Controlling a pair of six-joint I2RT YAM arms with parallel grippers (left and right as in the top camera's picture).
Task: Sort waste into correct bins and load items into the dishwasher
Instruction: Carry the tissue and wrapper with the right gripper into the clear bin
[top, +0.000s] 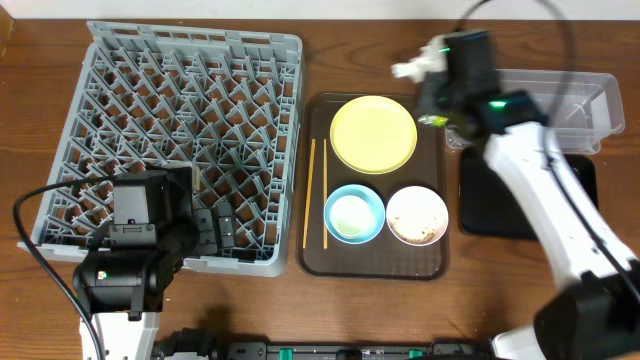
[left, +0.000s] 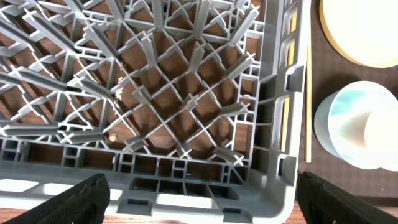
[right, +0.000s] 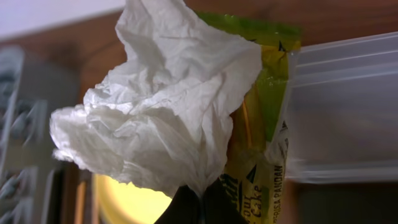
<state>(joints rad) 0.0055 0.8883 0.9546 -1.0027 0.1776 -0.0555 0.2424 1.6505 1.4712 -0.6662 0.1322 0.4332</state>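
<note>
**Wrapper pinched beside the clear tub, dishes on the brown tray**

Nearest, the left gripper (left: 199, 186) hangs with its 2 fingers spread wide over the near right corner of the grey dish rack (top: 150, 110), holding nothing. The wrist view shows pegs and lattice beneath it.

Just right of the rack sits the brown serving tray (top: 375, 260). The 2 wooden chopsticks (top: 310, 195) lie lengthwise along its left side. On its near half are 2 bowls side by side: the light blue bowl (top: 354, 214), with a pale rounded shape inside that cannot be made out, and the white bowl (top: 417, 215), holding beige crumbs. Behind them lies the yellow-green plate (top: 373, 134).

Right of the tray is the black tray (top: 490, 200), partly hidden by the right arm, with the clear tub (top: 590, 95) behind it.

Farthest, the right gripper (right: 200, 202) is pinched tight on the yellow-green wrapper and crumpled white tissue (right: 161, 118), held in the air just beside the tub's left end, above the brown tray's far right corner.
</note>
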